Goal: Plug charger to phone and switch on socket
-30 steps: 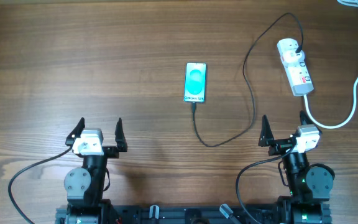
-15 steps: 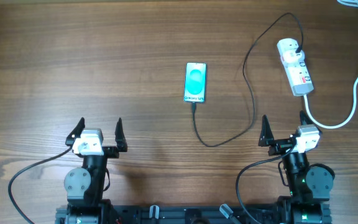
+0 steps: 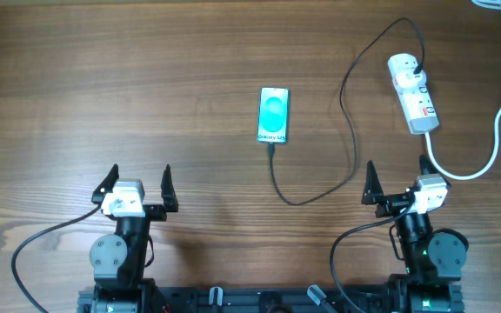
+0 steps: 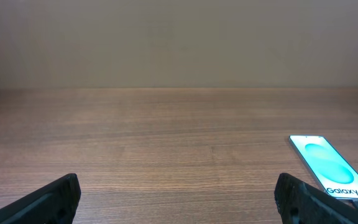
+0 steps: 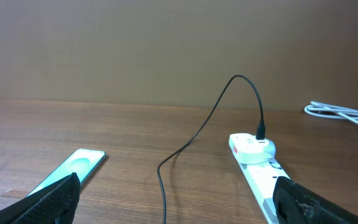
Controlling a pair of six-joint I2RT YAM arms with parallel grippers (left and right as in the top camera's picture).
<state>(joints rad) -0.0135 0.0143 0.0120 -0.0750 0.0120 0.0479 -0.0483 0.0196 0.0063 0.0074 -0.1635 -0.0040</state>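
The phone (image 3: pixel 273 114) lies flat mid-table, cyan screen up, "Galaxy S25" text at its near end; it also shows in the left wrist view (image 4: pixel 332 175) and the right wrist view (image 5: pixel 67 170). The black charger cable (image 3: pixel 351 130) runs from the phone's near end, where its tip (image 3: pixel 270 146) sits, in a loop to a white adapter on the socket (image 3: pixel 413 93). The cable (image 5: pixel 197 130) and socket (image 5: pixel 260 171) show in the right wrist view. My left gripper (image 3: pixel 138 185) and right gripper (image 3: pixel 395 182) are open, empty, near the table's front edge.
The socket's thick white cord (image 3: pixel 494 130) curves right and off the far right corner; it shows in the right wrist view (image 5: pixel 344 114). A plain wall stands behind the table.
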